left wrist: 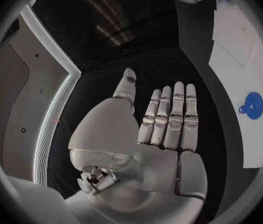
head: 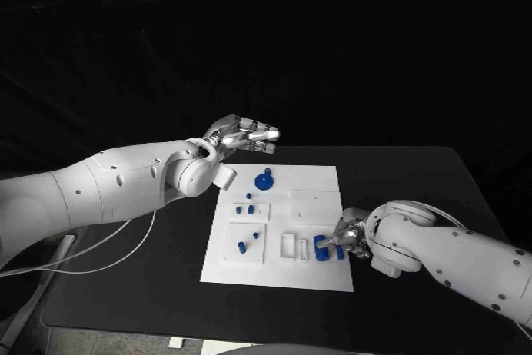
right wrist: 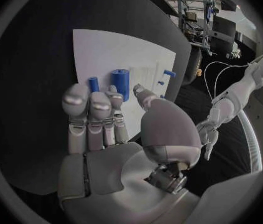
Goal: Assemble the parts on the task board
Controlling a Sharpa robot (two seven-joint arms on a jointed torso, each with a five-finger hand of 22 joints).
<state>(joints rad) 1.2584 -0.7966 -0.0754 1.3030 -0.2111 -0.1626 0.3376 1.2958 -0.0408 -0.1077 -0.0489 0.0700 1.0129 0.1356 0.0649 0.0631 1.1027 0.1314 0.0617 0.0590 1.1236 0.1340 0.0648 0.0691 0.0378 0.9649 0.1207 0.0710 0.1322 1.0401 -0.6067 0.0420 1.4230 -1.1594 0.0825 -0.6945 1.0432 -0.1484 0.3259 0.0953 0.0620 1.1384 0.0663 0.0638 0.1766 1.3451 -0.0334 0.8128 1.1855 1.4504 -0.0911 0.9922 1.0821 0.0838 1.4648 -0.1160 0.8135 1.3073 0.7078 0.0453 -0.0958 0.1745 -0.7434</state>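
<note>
Left hand (head: 246, 134): hovering flat over the black table (head: 421, 178) just past the far left corner of the task board (head: 316, 178), fingers straight and side by side, nothing in them.
Right hand (head: 346, 238): down at the near right edge of the board, fingers curled together toward two blue cylinders lying on their sides; holding nothing as far as visible, though the head view hides the fingertips too much to rule out contact.
Fat cylinder (right wrist: 121, 83): lying on the board just beyond the fingertips (right wrist: 76, 95).
Thin cylinder (right wrist: 93, 83): lying right beside it, nearer the board edge.
Blue round part (head: 264, 181): sitting toward the far end of the board, well apart from both hands.
Small blue parts (head: 251, 209): mid-board on the left side; another pair (head: 248, 242) on the near left block.
Risk one: rolling either cylinder with a stiff sideways brush, given curled fingers and pieces lying on their sides.
Risk two: grabbing both at once, or knocking the thin one off the edge while reaching for the fat one.
Risk three: pushing the light board across the table, no hand pinning it.
Risk four: left arm sweeping over the far parts if brought in low.
</note>
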